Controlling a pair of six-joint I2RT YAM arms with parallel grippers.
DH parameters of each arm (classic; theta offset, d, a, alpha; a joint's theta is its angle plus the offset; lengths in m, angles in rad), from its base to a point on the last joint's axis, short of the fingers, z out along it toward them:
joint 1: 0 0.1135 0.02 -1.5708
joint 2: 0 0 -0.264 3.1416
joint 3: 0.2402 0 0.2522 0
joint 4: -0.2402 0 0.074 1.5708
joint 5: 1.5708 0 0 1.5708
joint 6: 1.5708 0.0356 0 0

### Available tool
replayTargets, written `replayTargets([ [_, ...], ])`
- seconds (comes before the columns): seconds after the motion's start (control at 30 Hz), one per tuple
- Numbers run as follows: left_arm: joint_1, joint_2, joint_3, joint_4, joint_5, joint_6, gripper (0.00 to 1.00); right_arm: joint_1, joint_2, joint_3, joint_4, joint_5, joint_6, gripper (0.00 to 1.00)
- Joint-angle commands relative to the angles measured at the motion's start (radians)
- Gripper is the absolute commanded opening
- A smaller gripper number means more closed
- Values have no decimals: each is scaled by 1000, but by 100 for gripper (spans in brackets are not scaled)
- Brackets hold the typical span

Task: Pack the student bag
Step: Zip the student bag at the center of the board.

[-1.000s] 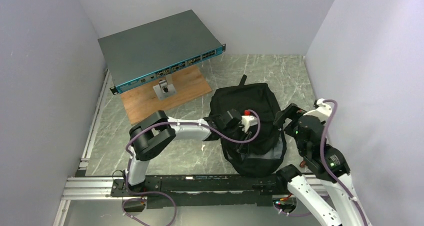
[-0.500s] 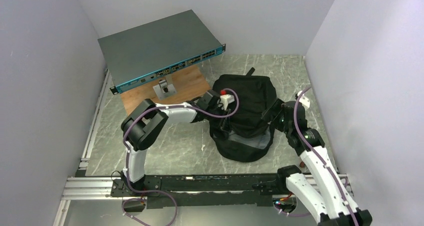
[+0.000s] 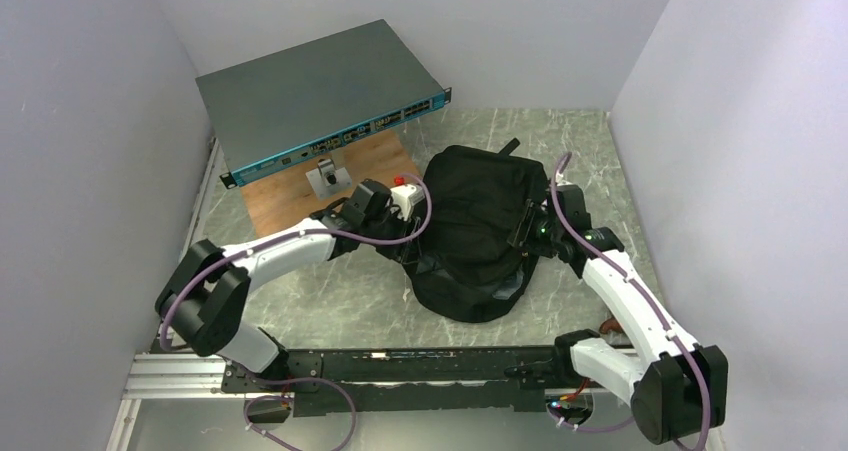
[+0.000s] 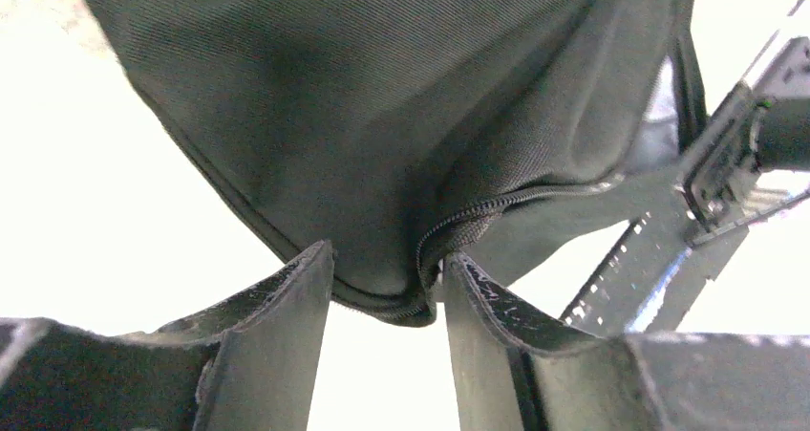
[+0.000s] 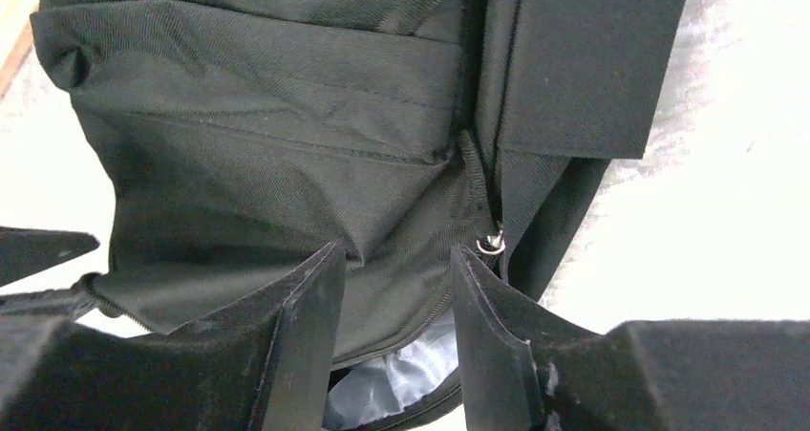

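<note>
The student bag (image 3: 470, 226) is a black fabric backpack slumped in the middle of the marble table, its mouth towards the arms and showing pale blue lining (image 5: 382, 393). My left gripper (image 3: 408, 254) is at the bag's left rim. Seen from the left wrist, the left gripper (image 4: 387, 273) has its jaws apart, with the zipped edge of the bag (image 4: 382, 116) bulging between the tips. My right gripper (image 3: 522, 233) is at the bag's right side. The right wrist view shows the right gripper (image 5: 396, 264) straddling fabric of the bag (image 5: 267, 144) above the lining, beside a metal zip pull (image 5: 491, 244), without visibly pinching it.
A flat grey network switch (image 3: 320, 101) leans above a wooden board (image 3: 340, 186) at the far left, with a small metal stand (image 3: 328, 179) under it. Grey walls close in on three sides. A black rail (image 3: 400, 366) runs along the near edge.
The bag has shifted up and to the left. My left gripper slid from the bag's top to its left rim and its jaws widened. The right arm reached in to the bag and its jaws narrowed.
</note>
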Motion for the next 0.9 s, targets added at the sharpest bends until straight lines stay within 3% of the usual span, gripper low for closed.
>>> replayTargets([
  [0.0,-42,-93,-20,-5,83,21,53,46,40,71,-23,128,-56,46],
  [0.33,-188,-162,45,-52,73,30,62,107,144,79,39,276,-102,36],
  [0.7,-224,-302,-18,-36,46,-11,66,158,195,54,103,409,-122,35],
  [0.87,-230,-320,-1,-63,25,9,68,165,253,68,101,451,-113,28],
])
